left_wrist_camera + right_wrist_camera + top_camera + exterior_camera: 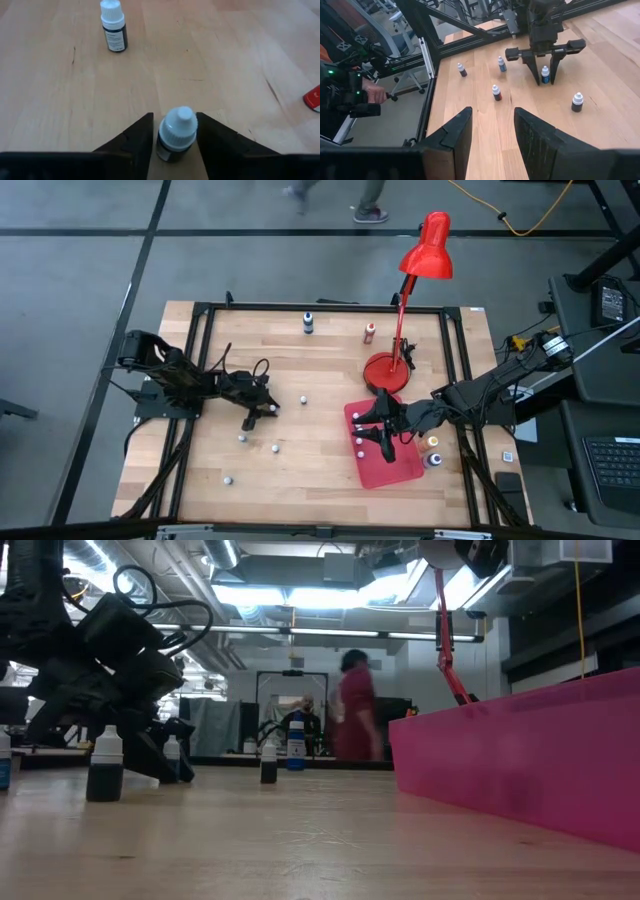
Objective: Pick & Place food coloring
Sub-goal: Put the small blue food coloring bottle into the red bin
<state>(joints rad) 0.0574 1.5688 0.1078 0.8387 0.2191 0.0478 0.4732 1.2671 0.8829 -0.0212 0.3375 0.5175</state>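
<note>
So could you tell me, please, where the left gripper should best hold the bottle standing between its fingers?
Probably the dark body under the white cap, from above: the bottle stands upright, the left gripper already straddles it, and the narrower, tapering cap would likely slip.

Two claws, one per arm. One red desk lamp [425,250], one red box [400,468]. About eleven small food coloring bottles [308,323] dot the tabletop [320,460] (some too tiny to count surely).

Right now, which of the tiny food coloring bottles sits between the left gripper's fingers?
The white-capped dark bottle between the left gripper fingers; the similar bottle stands apart, farther off.
</note>
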